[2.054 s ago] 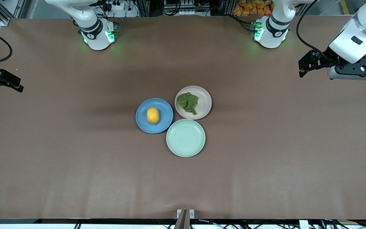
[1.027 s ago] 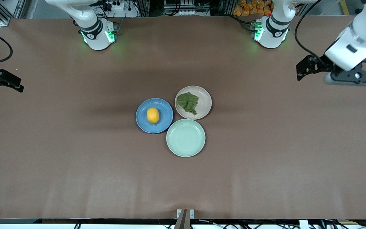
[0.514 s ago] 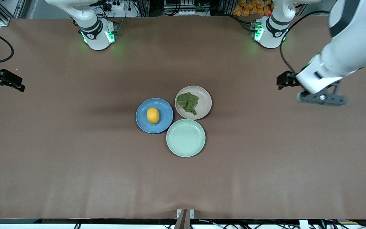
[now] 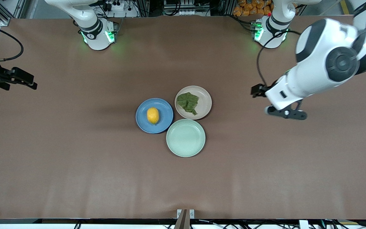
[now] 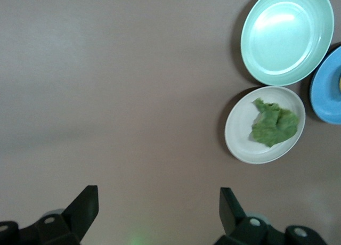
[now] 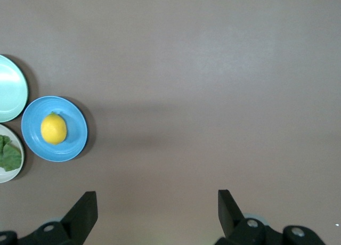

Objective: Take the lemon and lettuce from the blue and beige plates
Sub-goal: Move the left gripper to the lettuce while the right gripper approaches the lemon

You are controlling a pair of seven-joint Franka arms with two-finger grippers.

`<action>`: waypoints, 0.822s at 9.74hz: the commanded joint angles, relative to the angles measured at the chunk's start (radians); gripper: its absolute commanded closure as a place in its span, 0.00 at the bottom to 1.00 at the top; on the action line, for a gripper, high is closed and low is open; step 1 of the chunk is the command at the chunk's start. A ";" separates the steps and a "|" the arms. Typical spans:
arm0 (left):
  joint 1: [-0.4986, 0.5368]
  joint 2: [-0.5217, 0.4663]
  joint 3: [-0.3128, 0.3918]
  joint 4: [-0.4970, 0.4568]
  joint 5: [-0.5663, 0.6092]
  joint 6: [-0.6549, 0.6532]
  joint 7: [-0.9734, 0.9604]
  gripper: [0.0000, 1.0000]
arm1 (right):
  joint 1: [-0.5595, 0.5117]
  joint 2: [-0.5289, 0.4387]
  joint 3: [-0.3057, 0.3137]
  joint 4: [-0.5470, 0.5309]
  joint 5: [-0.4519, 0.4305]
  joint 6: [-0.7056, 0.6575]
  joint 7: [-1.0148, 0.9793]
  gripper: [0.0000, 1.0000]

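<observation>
Lowest of the three plates in my front frame sits the mint-green plate [image 4: 186, 138], bare, just below centre. Just above it and toward frame left is the blue plate [image 4: 154, 115] carrying the lemon [image 4: 152, 115]; I expect the lemon to be firm, light and a bit slick, likely to roll, so I would close across its short middle. Above the mint plate, centre frame, the beige plate [image 4: 193, 102] holds the lettuce [image 4: 188, 102]; it looks limp and crumpled, nearly weightless, so I would pinch a raised fold near its middle rather than a flat edge. All three plates crowd together on the brown desk [image 4: 75, 159]. At frame right my left claw [image 4: 255, 91] hangs over bare desk beside the beige plate, fingers spread wide. At the left edge my right claw [image 4: 24, 79] hangs over bare desk, fingers also spread wide, well apart from the lemon.
</observation>
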 commanded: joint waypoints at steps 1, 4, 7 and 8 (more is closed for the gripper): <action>-0.097 0.012 0.003 -0.058 -0.022 0.105 -0.140 0.00 | 0.053 0.013 -0.006 0.014 0.017 -0.019 0.016 0.00; -0.214 0.122 0.005 -0.059 0.024 0.231 -0.289 0.00 | 0.164 0.070 -0.006 0.016 0.004 -0.005 0.159 0.00; -0.271 0.225 0.006 -0.052 0.036 0.355 -0.366 0.00 | 0.246 0.131 -0.006 0.014 0.016 0.044 0.249 0.00; -0.286 0.253 0.005 -0.051 0.068 0.382 -0.388 0.00 | 0.266 0.151 -0.006 0.014 0.017 0.072 0.284 0.00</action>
